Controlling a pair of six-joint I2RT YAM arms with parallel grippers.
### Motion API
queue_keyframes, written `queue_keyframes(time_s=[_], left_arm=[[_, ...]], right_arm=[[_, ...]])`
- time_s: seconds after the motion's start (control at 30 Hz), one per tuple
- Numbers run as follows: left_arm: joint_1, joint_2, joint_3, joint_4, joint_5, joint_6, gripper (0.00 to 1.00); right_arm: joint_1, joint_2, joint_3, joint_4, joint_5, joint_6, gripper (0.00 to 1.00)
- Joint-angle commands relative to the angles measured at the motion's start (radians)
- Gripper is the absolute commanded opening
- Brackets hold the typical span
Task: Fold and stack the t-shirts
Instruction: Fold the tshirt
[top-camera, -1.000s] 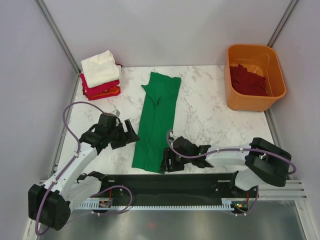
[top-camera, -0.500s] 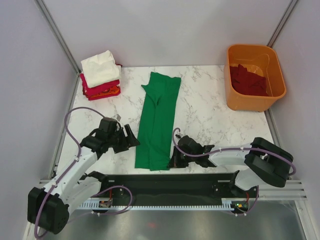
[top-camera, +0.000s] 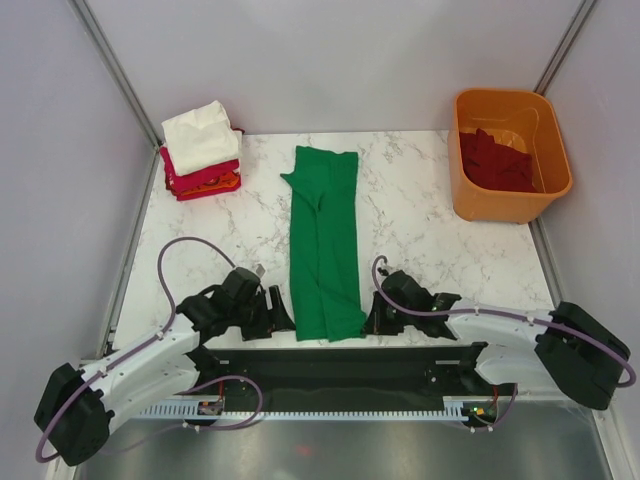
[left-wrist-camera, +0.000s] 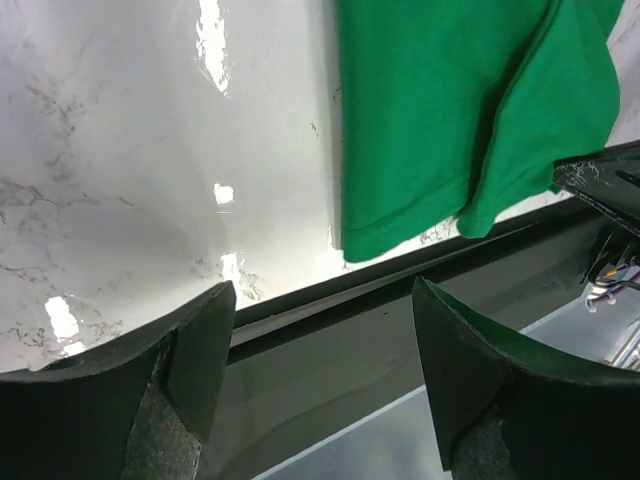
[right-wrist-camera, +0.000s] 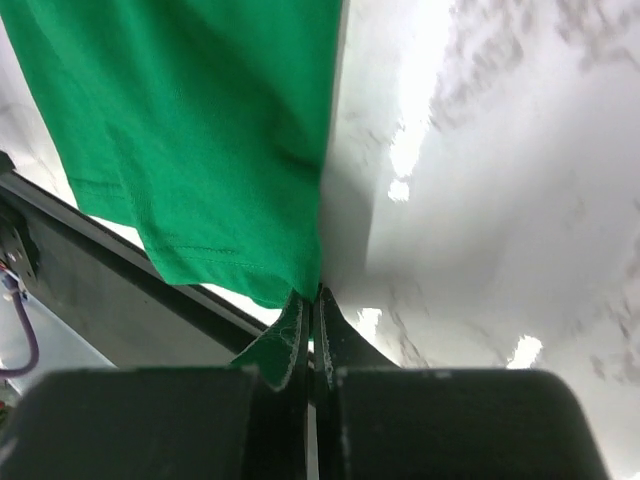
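A bright green t-shirt (top-camera: 325, 250) lies as a long folded strip down the middle of the table. My right gripper (top-camera: 372, 322) is at its near right corner, shut on the hem corner (right-wrist-camera: 300, 270), with the cloth (right-wrist-camera: 200, 130) spreading away from the tips. My left gripper (top-camera: 280, 315) stands open just left of the near left corner; in the left wrist view the gripper (left-wrist-camera: 325, 330) has nothing between its fingers and the green hem (left-wrist-camera: 400, 230) lies ahead of them. Folded cream-white, red and orange t-shirts (top-camera: 200, 150) are stacked at the far left.
An orange plastic tub (top-camera: 500, 97) at the far right holds a dark maroon t-shirt (top-camera: 495, 160). A black rail (top-camera: 340, 365) runs along the table's near edge under both grippers. Grey walls close the sides and back.
The right gripper has shut on the shirt's near right corner and pulled that end to the right, straightening the strip. The left arm has moved nearer and right, towards the near left corner.
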Motion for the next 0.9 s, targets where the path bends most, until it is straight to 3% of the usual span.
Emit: queue_keyframes(time_s=[0.0,0.2,0.43,0.87], left_arm=[[-0.022,-0.018,-0.026,0.071,-0.015,-0.078,0.79],[-0.090,0.005,-0.026,0.105,-0.032,-0.114,0.78],[-0.208,0.080,-0.030,0.209,-0.051,-0.162,0.71],[-0.377,0.258,0.007,0.275,-0.156,-0.272,0.64]], right_arm=[[-0.002,-0.118,-0.039,-0.182,0.016,-0.020,0.00],[0.010,-0.370,-0.109,-0.208,-0.055,0.093,0.00],[0.021,-0.209,-0.086,-0.124,-0.073,0.050,0.00],[0.026,-0.241,-0.088,-0.126,-0.076,0.044,0.00]])
